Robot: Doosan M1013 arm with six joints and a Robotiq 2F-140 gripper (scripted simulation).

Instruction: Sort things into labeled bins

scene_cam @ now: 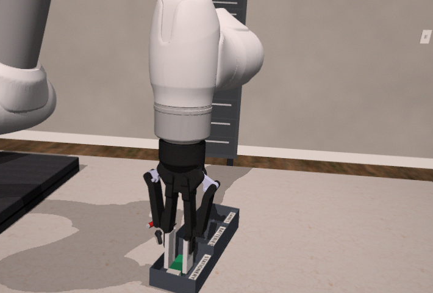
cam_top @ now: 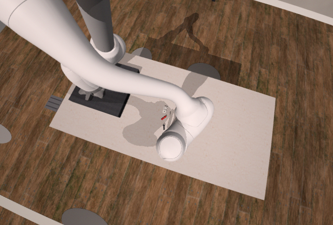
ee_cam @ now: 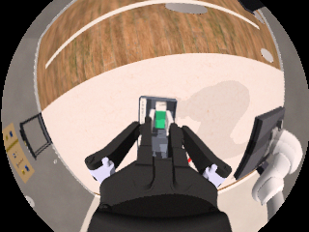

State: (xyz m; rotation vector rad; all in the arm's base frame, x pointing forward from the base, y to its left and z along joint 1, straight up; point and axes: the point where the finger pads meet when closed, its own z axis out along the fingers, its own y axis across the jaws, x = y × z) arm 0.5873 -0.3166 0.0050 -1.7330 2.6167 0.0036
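Note:
A three-compartment dark bin block (scene_cam: 171, 281) stands on the table, labelled STATIONERY (scene_cam: 200, 266), BATTERIES (scene_cam: 216, 236) and, at the far end, a label too small to read surely. A green and white block (scene_cam: 178, 263) (ee_cam: 160, 119), like an eraser, lies low in the STATIONERY bin. My gripper (scene_cam: 176, 268) (ee_cam: 159, 115) is slightly open around it, fingertips down inside that bin. Beside the bins on the table lie a red cylinder (cam_top: 163, 117) (scene_cam: 150, 224) (ee_cam: 189, 159), a small dark thing (cam_top: 163, 127) (scene_cam: 158, 237) and a white piece with dark dots (cam_top: 165, 108). The arm hides most of the bins in the top view.
A black base plate (cam_top: 100, 103) (scene_cam: 27, 186) (ee_cam: 261, 140) lies on the table to the left of the bins in the top and exterior views. My own arm (cam_top: 108, 50) (scene_cam: 13, 90) (ee_cam: 280, 164) stands there. The bin walls rise close around my fingers.

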